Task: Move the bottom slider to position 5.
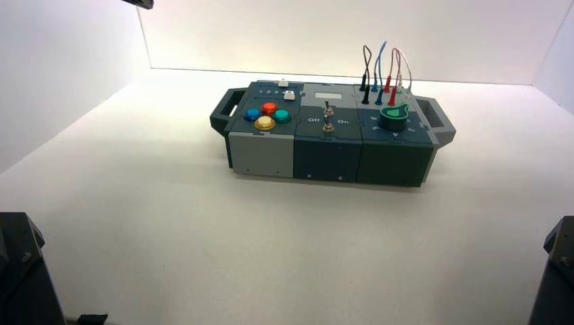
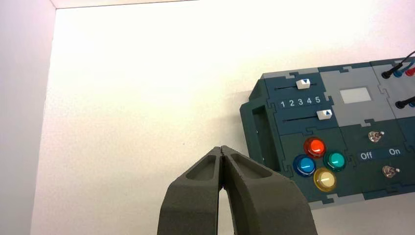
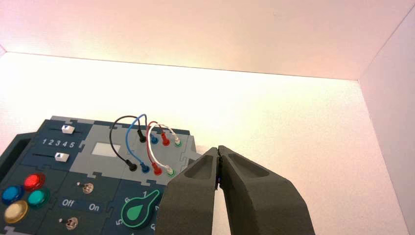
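Both end effectors closed and empty, away from the box.

Left end effector sits lower centre, tips together. The bottom slider, right of frame, runs lengthwise along the box, knob under the 5; two sliders, four round buttons. Right end effector likewise pinched shut. White table, white walls.

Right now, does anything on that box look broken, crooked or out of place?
Nothing stands out. The box sits flat, its wires are plugged in, and both grippers, left and right, hang shut away from it. The bottom slider already appears level with the 5.
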